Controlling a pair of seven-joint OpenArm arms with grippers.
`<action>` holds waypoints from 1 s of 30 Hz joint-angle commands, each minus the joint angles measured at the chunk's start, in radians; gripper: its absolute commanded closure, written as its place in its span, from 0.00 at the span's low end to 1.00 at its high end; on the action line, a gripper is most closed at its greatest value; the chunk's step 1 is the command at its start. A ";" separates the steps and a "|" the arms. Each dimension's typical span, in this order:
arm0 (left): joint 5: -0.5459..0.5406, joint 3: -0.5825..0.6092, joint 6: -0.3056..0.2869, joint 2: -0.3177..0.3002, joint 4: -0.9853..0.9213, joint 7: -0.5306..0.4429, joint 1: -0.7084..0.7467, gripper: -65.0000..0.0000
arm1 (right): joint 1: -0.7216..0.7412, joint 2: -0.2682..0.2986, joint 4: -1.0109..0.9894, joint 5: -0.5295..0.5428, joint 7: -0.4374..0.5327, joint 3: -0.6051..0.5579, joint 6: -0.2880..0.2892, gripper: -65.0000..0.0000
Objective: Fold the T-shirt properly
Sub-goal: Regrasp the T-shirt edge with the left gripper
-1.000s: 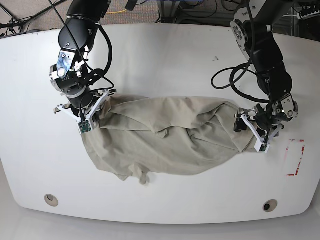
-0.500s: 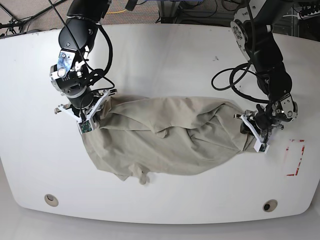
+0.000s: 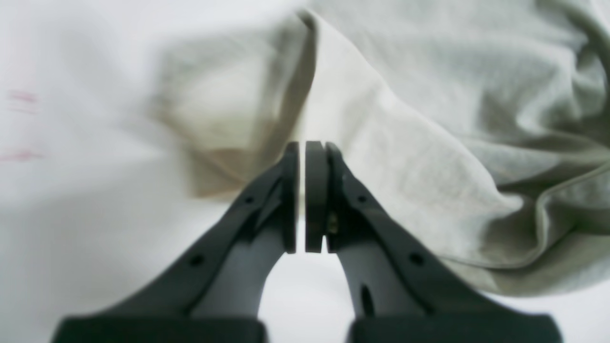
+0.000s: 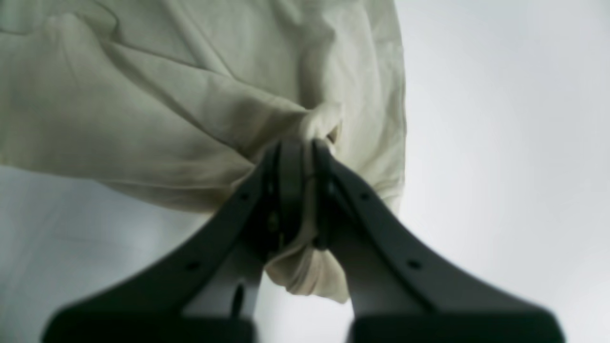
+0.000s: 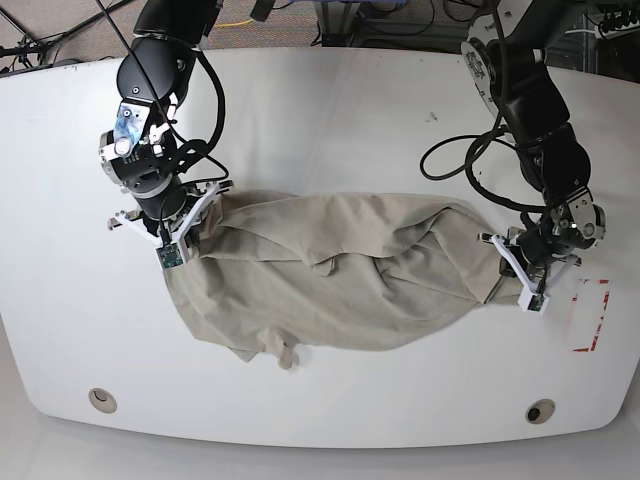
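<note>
A: Lying bunched up, the T-shirt (image 5: 330, 275) is one long wrinkly heap mid-counter (image 5: 330, 110), not flat, no fold made yet afaict.

B: Grips?

A: Right gripper (image 4: 305, 147) is at one end of the shirt, jaws clamped on a thick wad of cloth, a tail of it hanging out below the pads. Left gripper (image 3: 301, 145) is at the shirt's opposite end, jaws shut to a thin slit. Wrist view shows no cloth between them, and the fabric sits just beyond and beside the tips.

B: So the risk?

A: Prob an empty pinch on the left. If both arms lift or pull apart now, only one end comes up, the shirt drags sideways and the heap gets worse. Also the right has a wad, not an edge or corner, so layers could slip or spread unevenly.

B: Anything else near?

A: Red mark (image 5: 590, 315) on the counter, just past the shirt's left-gripper end. Nothing on it.
</note>
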 commanded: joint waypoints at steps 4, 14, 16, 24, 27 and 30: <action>-0.015 0.001 -0.001 -0.008 0.153 0.056 -0.023 1.00 | 0.021 0.005 0.017 0.009 0.021 -0.002 -0.003 1.00; -0.013 0.004 -0.001 -0.042 0.160 0.108 -0.008 0.93 | 0.033 0.005 0.016 0.009 0.021 -0.001 -0.003 1.00; -0.013 0.003 -0.001 -0.045 0.102 0.076 -0.009 0.77 | 0.033 0.002 0.016 0.009 0.021 -0.002 -0.003 1.00; -0.015 -0.001 -0.001 -0.042 0.010 -0.019 -0.009 0.35 | 0.030 -0.013 0.016 0.009 0.021 0.002 0.003 1.00; -0.015 0.001 -0.001 -0.042 -0.030 -0.062 -0.011 0.35 | 0.029 -0.015 0.016 0.009 0.021 0.001 0.003 1.00; -0.015 0.004 -0.001 -0.042 -0.105 -0.097 -0.023 0.35 | 0.029 -0.015 0.016 0.009 0.021 0.001 0.003 1.00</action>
